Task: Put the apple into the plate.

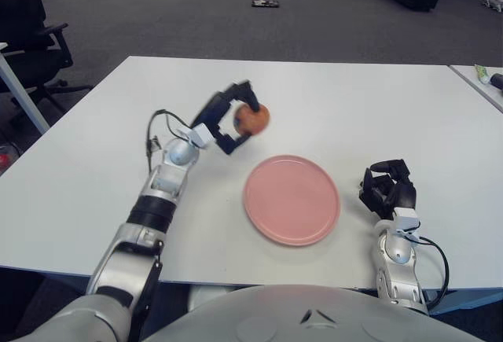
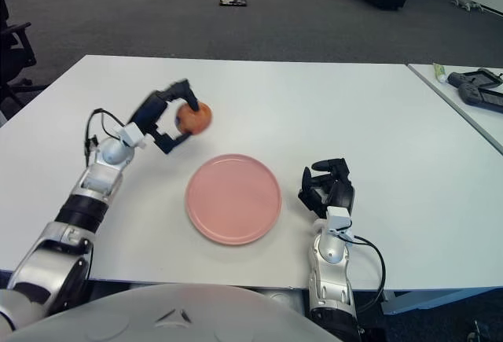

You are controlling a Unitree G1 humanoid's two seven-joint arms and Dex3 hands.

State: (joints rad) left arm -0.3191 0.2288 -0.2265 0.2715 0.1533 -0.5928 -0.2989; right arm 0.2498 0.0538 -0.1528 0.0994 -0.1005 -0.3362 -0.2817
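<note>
Currently nearest to me: my right hand [image 1: 387, 187] shows just right of the round pink plastic plate [image 1: 291, 199], apart from it, black fingers curled in, holding nothing. Its silver forearm comes up from the near table edge with a black cable looped beside the wrist.

Plate sits flat on the white rectangular table [image 1: 354, 114], toward the near edge, roughly centre. Nothing on it.

My left hand [image 1: 233, 119] is out over the table, just beyond and left of the plate's far-left rim. Black fingers [image 1: 239, 91] are wrapped around the round red-orange apple [image 1: 253, 119]: one over the top, another under it. Apple is gripped and looks lifted clear of the tabletop, up in the air, not over the plate yet, just off its far-left edge. Silver left forearm runs back diagonally to the near-left corner, black cable looping off the wrist.

Farther out: a second white table at the right edge carries a dark grey controller-like device [image 2: 475, 89] and a small green-and-white tube [image 2: 438, 69]. A black office chair [image 1: 30, 35] stands at far left on the grey carpet floor [image 1: 157, 12]. Some small dark object [image 1: 262, 2] lies on the carpet at the far end; can't tell what it is.
</note>
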